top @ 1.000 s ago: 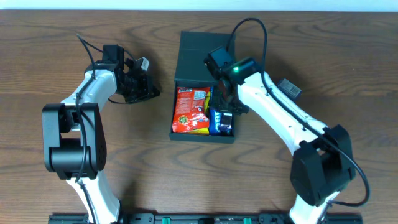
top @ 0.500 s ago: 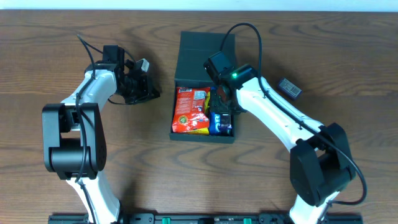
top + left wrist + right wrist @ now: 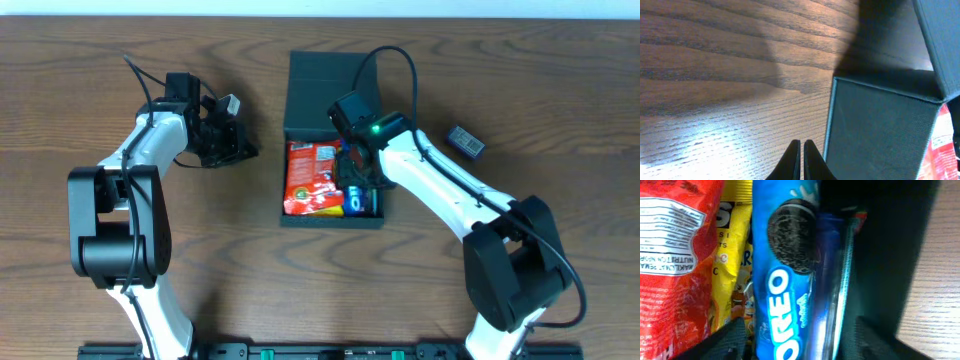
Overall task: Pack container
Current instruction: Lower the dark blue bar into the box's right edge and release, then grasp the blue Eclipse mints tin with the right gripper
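The right claw (image 3: 800, 342) stands spread, with a dark finger at each lower corner, either side of a blue Oreo packet (image 3: 785, 280). Left of this lie a yellow packet (image 3: 732, 270) and a red packet (image 3: 675, 265) with a nutrition panel. To the right is the container (image 3: 885, 255) wall, then wood-grain tabletop (image 3: 935, 295).

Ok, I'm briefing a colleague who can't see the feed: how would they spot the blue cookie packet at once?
Find the dark teal container in the middle of the wooden table. Look inside, toward its right-hand side. The Oreo packet is bright blue with white lettering and a black cookie picture, unlike the yellow packet and red bag to its left.
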`<action>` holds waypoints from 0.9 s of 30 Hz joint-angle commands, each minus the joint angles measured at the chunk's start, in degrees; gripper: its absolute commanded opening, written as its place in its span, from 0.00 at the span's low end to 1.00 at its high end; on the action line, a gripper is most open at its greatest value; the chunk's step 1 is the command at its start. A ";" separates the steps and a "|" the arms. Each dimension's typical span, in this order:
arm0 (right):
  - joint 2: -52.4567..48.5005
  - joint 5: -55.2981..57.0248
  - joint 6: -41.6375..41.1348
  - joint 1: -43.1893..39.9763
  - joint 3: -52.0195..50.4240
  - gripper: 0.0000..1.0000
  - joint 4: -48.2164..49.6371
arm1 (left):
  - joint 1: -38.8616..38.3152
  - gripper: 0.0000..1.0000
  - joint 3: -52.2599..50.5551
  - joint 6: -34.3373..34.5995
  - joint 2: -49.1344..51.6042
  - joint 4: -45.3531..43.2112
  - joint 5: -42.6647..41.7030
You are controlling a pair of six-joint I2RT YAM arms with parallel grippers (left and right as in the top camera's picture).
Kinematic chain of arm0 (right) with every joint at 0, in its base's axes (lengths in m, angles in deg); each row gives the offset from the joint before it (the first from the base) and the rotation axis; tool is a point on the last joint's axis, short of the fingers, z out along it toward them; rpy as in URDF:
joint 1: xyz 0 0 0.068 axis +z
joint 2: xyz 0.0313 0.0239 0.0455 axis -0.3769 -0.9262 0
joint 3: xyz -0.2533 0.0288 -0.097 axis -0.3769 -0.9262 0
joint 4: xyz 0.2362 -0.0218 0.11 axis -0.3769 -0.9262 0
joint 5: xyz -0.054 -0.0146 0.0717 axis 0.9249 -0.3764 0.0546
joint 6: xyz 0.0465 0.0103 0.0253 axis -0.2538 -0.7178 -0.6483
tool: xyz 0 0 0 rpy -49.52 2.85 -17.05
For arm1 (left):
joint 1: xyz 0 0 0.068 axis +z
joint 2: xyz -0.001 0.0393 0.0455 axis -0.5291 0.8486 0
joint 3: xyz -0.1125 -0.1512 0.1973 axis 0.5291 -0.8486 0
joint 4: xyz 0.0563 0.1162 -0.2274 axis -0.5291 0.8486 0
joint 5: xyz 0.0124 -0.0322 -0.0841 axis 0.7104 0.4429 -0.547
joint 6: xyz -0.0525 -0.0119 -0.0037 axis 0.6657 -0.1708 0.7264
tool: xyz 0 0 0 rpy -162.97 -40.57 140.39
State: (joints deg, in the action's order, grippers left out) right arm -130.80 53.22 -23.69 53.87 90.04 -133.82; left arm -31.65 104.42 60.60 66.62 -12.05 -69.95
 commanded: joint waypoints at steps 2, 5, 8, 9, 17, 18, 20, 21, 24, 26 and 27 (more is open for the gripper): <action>0.61 2.32 0.37 -0.81 1.33 0.79 -0.79 | 0.04 0.06 0.11 -0.63 -1.16 0.20 -0.37; 1.90 2.32 0.61 -1.31 4.39 0.77 -1.88 | 0.04 0.06 0.11 -0.61 -1.16 0.17 -0.35; 4.68 3.26 3.39 -2.03 9.77 0.75 -2.86 | 0.04 0.06 0.11 -0.63 -1.16 0.17 -0.33; 5.86 4.04 4.52 -2.27 11.85 0.74 -2.97 | 0.04 0.06 0.11 -0.63 -1.16 0.15 -0.33; 11.23 15.37 31.85 -8.00 17.00 0.79 -2.03 | 0.04 0.06 0.11 -0.63 -1.16 -0.26 -0.11; 10.73 14.93 33.64 -10.16 16.83 0.79 -2.69 | 0.04 0.06 0.11 -0.63 -1.16 -0.28 -0.11; 9.35 10.75 38.10 -14.95 16.83 0.78 -3.85 | 0.04 0.06 0.11 -0.63 -1.16 -0.24 -0.13; 8.15 6.51 40.96 -18.67 16.83 0.80 -3.93 | 0.04 0.06 0.11 -0.63 -1.16 -0.24 -0.15; 4.33 -2.71 51.23 -26.88 16.83 0.87 -3.80 | 0.04 0.06 0.11 -0.63 -1.16 -0.24 -0.15; 1.25 -3.56 55.21 -30.64 16.83 0.91 -3.87 | 0.04 0.06 0.11 -0.61 -1.16 -0.02 -0.17; -0.57 -3.76 56.74 -32.11 16.83 0.92 -4.04 | 0.04 0.06 0.11 -0.59 -1.16 0.22 -0.24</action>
State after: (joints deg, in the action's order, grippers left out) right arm -128.81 54.13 23.73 23.84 107.24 -137.45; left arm -31.65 104.42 60.60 66.62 -12.18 -69.93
